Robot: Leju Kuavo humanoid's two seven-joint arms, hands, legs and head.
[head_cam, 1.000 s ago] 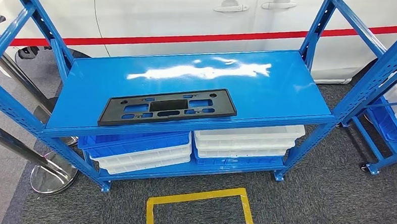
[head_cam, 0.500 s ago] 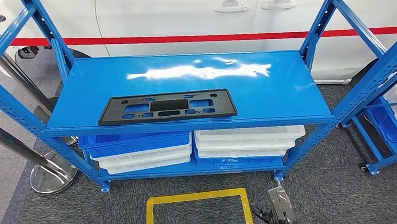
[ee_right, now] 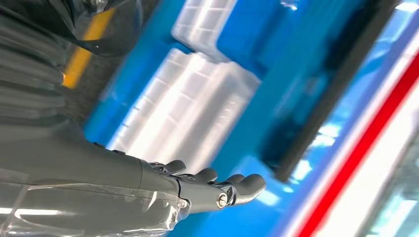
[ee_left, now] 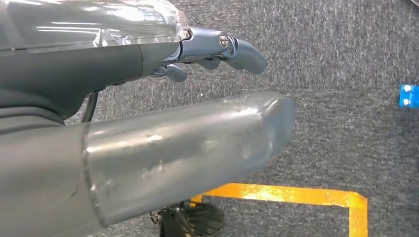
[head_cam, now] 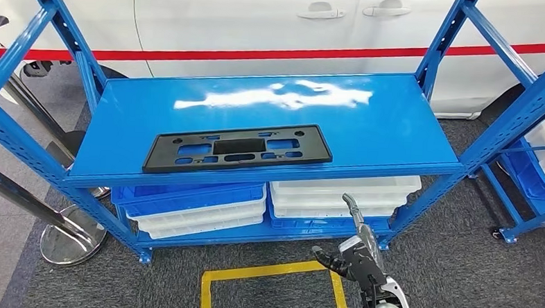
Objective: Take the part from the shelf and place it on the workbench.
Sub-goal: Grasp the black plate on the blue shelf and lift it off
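Observation:
The part, a flat black plastic plate with cut-outs, lies near the front edge of the blue shelf's upper board. My right hand is raised in front of the lower shelf level, below and to the right of the part, fingers spread and holding nothing. In the right wrist view this hand reaches toward the rack, and the part shows as a blurred dark strip beyond it. My left hand hangs over grey carpet, thumb and fingers apart, with nothing in it.
White and blue bins are stacked on the lower shelf. A white car with a red stripe stands behind the rack. A chrome stanchion base is at left, another blue rack at right, yellow floor tape in front.
My right hand has come up from the bottom edge toward the shelf front. The view has shifted slightly; the part has not moved on the shelf.

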